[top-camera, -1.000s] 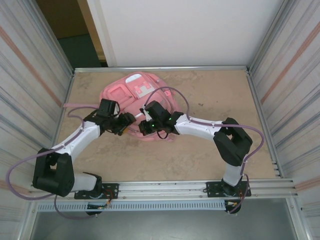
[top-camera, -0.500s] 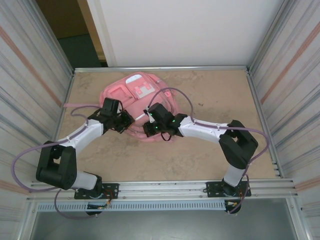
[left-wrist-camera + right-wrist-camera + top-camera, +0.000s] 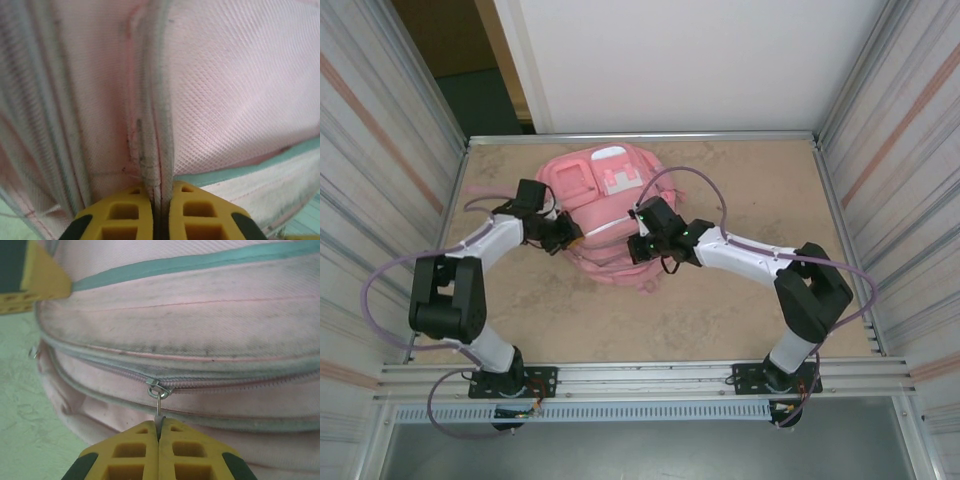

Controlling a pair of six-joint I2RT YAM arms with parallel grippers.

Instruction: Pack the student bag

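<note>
- Large pink fabric student bag (image 3: 605,205) is laid on tan table (image 3: 750,190), far side.
- Left gripper (image 3: 161,212) is clamped on the bag's grey piped seam (image 3: 152,125).
- Right gripper (image 3: 159,437) is pinched together on small metal zipper pull (image 3: 158,407).

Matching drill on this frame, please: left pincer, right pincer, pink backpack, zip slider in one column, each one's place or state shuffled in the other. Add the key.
Column 1
1. left pincer
2. right pincer
3. large pink fabric backpack
4. small metal zip slider

Column 2
A. lies on the tan table
B. shut on the thin metal zip pull
C. sits on the pink zip track
D. pinches a piped fabric seam

Pairs: 1-D, 2-B, 3-A, 4-C
</note>
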